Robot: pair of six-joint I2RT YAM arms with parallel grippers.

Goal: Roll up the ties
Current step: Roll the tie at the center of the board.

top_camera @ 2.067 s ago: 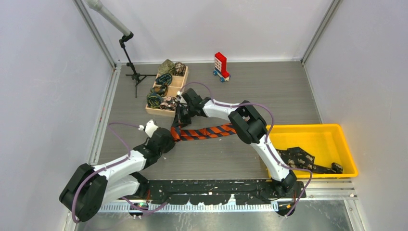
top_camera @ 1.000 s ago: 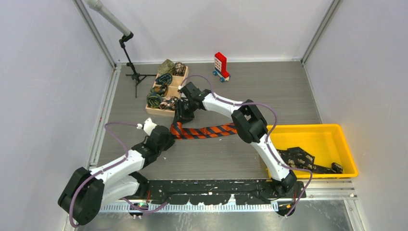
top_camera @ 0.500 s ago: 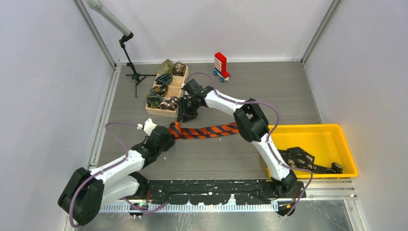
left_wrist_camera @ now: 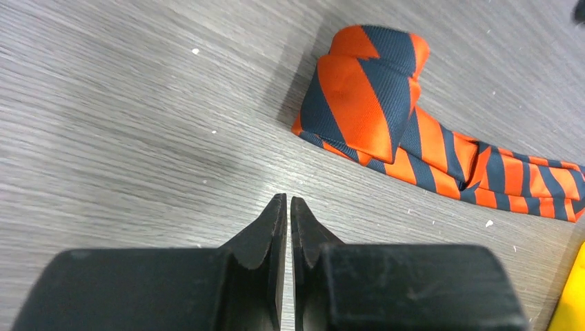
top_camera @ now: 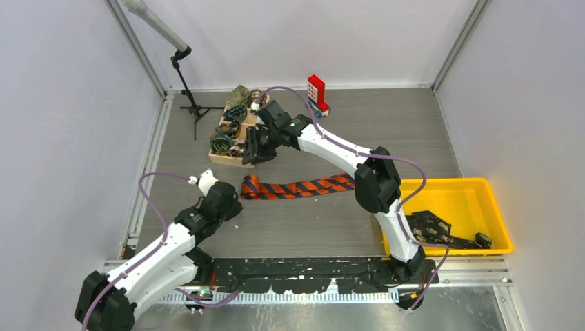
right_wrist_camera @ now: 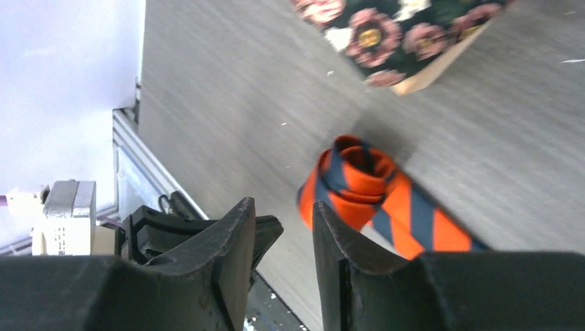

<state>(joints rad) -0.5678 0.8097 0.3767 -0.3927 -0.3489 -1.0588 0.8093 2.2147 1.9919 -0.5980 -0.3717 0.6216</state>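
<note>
Left gripper: fingers pressed together, only a hairline slit between them, nothing held. It hung low over the table, near and left of the tie's rolled end, not touching it. Bare tabletop lay between my fingertips and the roll.

Right gripper: jaws a narrow gap apart, empty. In the top view it sat above the near right corner of the wooden tray, on the far side of the tie.

Surroundings:
- The tray held several rolled ties in its compartments. A floral tie filled the corner nearest the roll.
- Tripod stand at far left, just beside the tray.
- Toy block, red and white on blue wheels, at the far edge, well apart from the tie.
- Yellow bin at near right, with dark items inside that I could not identify.

Orange-and-navy tie: it lay flat on the table, centre left, just near of the tray. Its long axis ran left to right, angled slightly farther at the right. The left end was wound into a small loose coil, and the rest lay unrolled. My right arm crossed over its right end and hid the tip.
</note>
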